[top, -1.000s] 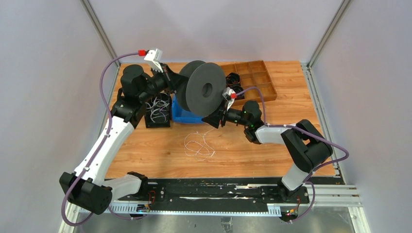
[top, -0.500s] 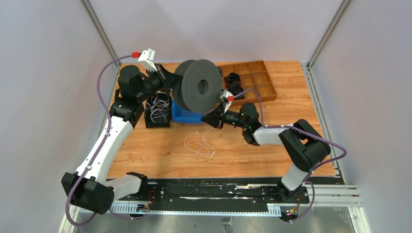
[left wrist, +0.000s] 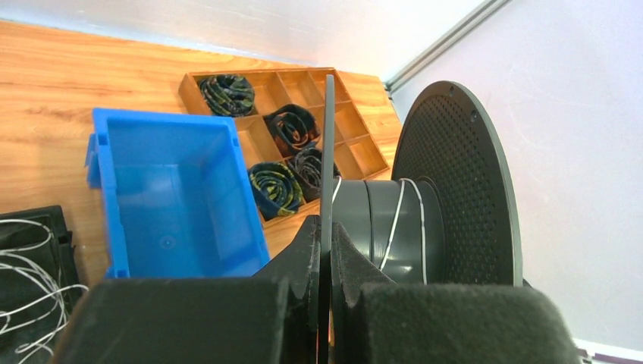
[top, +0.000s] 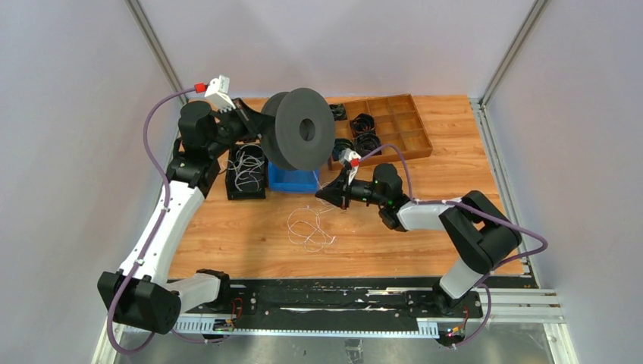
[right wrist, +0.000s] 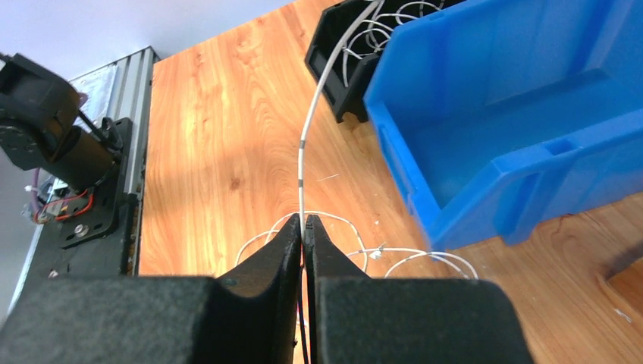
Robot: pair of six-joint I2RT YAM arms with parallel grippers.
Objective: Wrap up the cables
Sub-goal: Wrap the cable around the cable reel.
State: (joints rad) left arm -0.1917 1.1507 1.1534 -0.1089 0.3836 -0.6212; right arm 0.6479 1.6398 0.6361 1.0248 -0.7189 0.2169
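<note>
— Over the far left of the table [top: 243,254], up in the air: big dark spool [top: 303,130], tipped on edge above the blue bin [top: 297,182]. Held how?

— By the left gripper [left wrist: 326,254], pressed tight on the thin rim of one flange. Looks stiff and probably light. Fine to hold at the rim, though likely to swing.

— And the right gripper [right wrist: 303,227]?

— Low, just to the near side of the blue bin, fingers closed on the cable [right wrist: 302,144].

— Where else, that cable?

— Leads up and away from the fingers; far end hard to trace. A turn or two on the spool's hub in the left wrist view. Rest sprawled in loose loops on the wood near the middle.

— Handling?

— Hair-thin, limp, next to weightless, a little springy. Probably prone to slipping between the pads, tangling or snagging on a bin edge. Best pinched on a straight stretch, not in the loops, and fed under light tension.

— Surroundings?

— Pale walls on three sides, metal posts at the far corners. Wood-grain tabletop, smooth by the look of it. Divided wooden tray [top: 402,125] far right. Black bin [top: 246,186] of more pale wire just left of the blue one. Small black coils [top: 365,121] in some tray compartments.
</note>
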